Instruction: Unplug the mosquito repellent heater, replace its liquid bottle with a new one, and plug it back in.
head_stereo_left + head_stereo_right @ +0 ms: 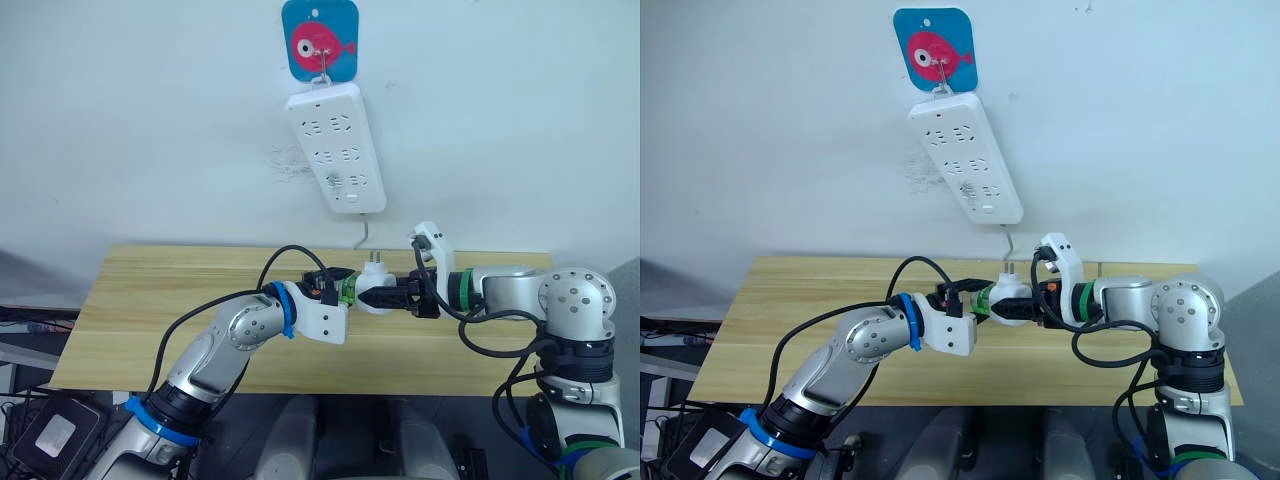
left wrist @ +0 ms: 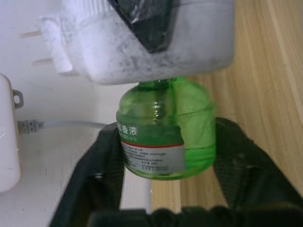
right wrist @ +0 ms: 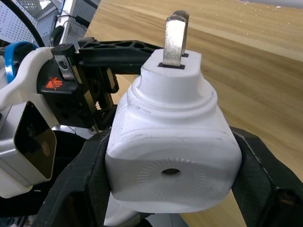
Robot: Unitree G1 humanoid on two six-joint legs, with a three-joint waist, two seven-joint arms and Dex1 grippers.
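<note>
Above the middle of the wooden table (image 1: 170,290), my two grippers meet in mid-air. My right gripper (image 1: 385,297) is shut on the white mosquito repellent heater (image 3: 173,151), whose plug prongs (image 3: 175,38) point up. A translucent green liquid bottle (image 2: 165,127) with a white label has its neck in the heater's underside (image 2: 151,47). My left gripper (image 1: 345,291) is shut on this bottle, with a black finger (image 2: 97,175) on each side. I cannot tell whether it is the old bottle or the new one.
A long white power strip (image 1: 335,150) hangs slanted on the wall from a blue fish-printed hook plate (image 1: 319,40), directly above the grippers. Its cable (image 1: 364,235) drops behind the table. Bare tabletop lies to the left.
</note>
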